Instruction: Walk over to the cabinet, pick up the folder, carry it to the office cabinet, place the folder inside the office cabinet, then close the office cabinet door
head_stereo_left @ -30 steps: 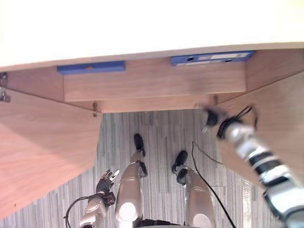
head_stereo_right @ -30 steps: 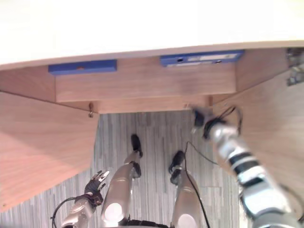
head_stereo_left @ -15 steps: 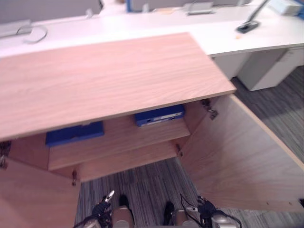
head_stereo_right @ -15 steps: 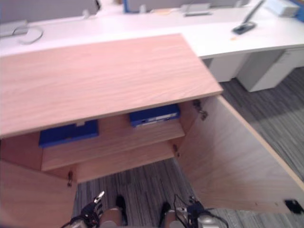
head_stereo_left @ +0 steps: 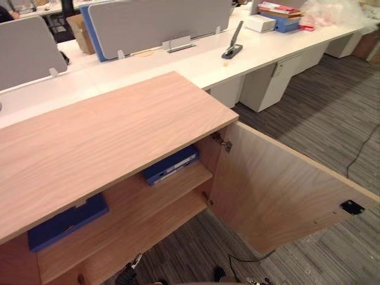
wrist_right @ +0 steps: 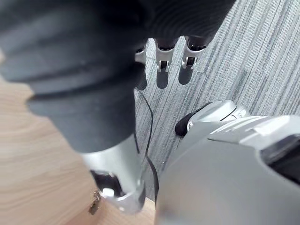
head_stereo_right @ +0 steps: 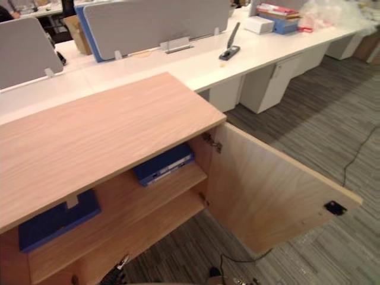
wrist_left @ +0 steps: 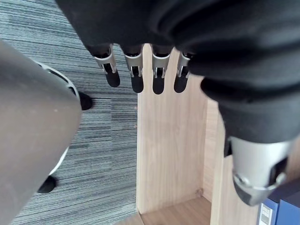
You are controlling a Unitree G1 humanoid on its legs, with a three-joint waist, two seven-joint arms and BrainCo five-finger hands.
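The wooden cabinet [head_stereo_left: 113, 133] stands open before me, its right door [head_stereo_left: 279, 196] swung out toward me. On its upper shelf lie two blue folders, one [head_stereo_left: 170, 165] near the right wall and another [head_stereo_left: 64, 221] toward the left. My left hand [head_stereo_left: 131, 275] hangs low in front of the cabinet; in the left wrist view its fingers [wrist_left: 134, 70] are straight and hold nothing, with a cabinet panel [wrist_left: 168, 140] past them. In the right wrist view my right hand [wrist_right: 161, 58] hangs over the carpet, fingers straight and bare.
Behind the cabinet runs a long white desk [head_stereo_left: 196, 62] with grey divider screens [head_stereo_left: 160, 21] and a black object [head_stereo_left: 231, 44] on it. White drawer units [head_stereo_left: 264, 83] stand under the desk at the right. Grey carpet [head_stereo_left: 320, 113] spreads to the right.
The camera has tilted up from my legs to the cabinet and desks. My right arm, stretched out toward the cabinet a second ago, has come in to my side.
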